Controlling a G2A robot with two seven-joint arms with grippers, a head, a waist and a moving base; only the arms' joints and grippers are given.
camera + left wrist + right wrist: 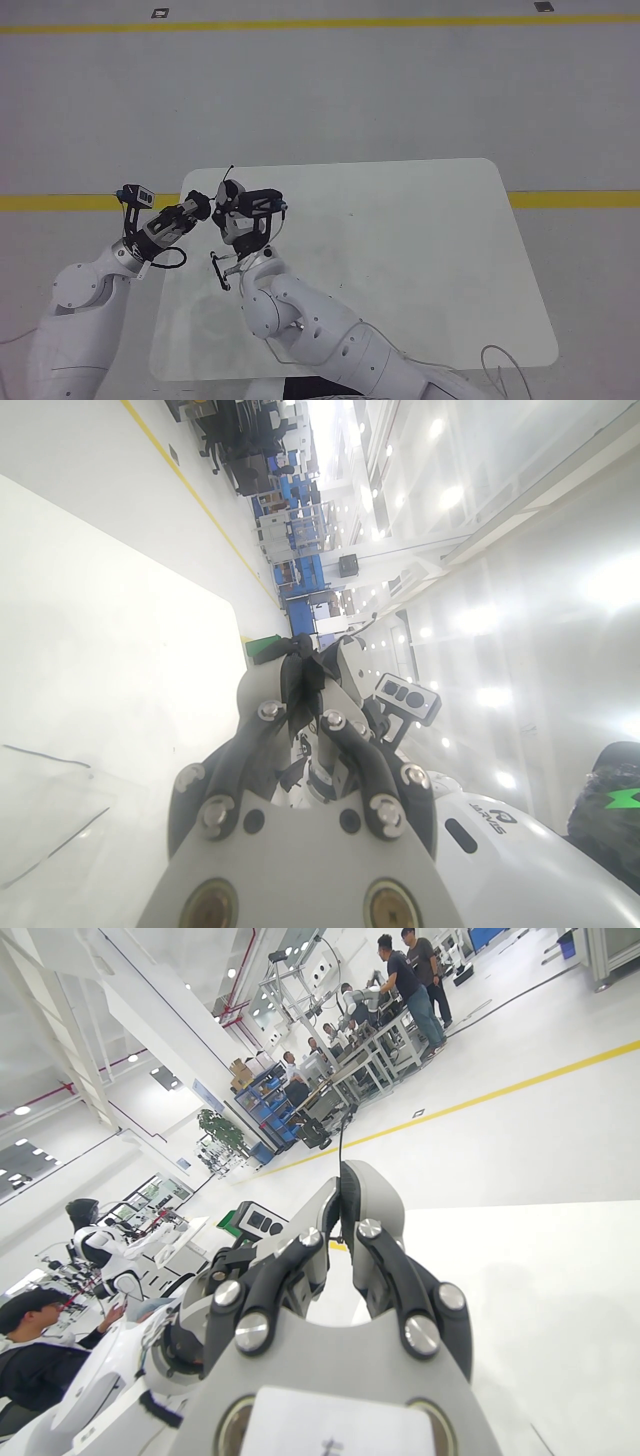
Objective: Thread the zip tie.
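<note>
The zip tie (341, 1148) is a thin black strip. My right gripper (342, 1178) is shut on it, and its tail sticks out past the fingertips. From above, the tail (229, 176) pokes up from the right gripper (224, 197), held over the table's left end. My left gripper (203, 207) sits right beside it, almost tip to tip. In the left wrist view the left gripper (300, 650) is shut, with a dark piece pinched at its tips that looks like the tie's other end. The tail (367, 624) shows beyond it.
The white table (420, 260) stretches off to the right of both arms. A dark loop (221, 272) hangs or lies just below the left wrist. Thin dark lines (45, 756) lie on the table near the left arm.
</note>
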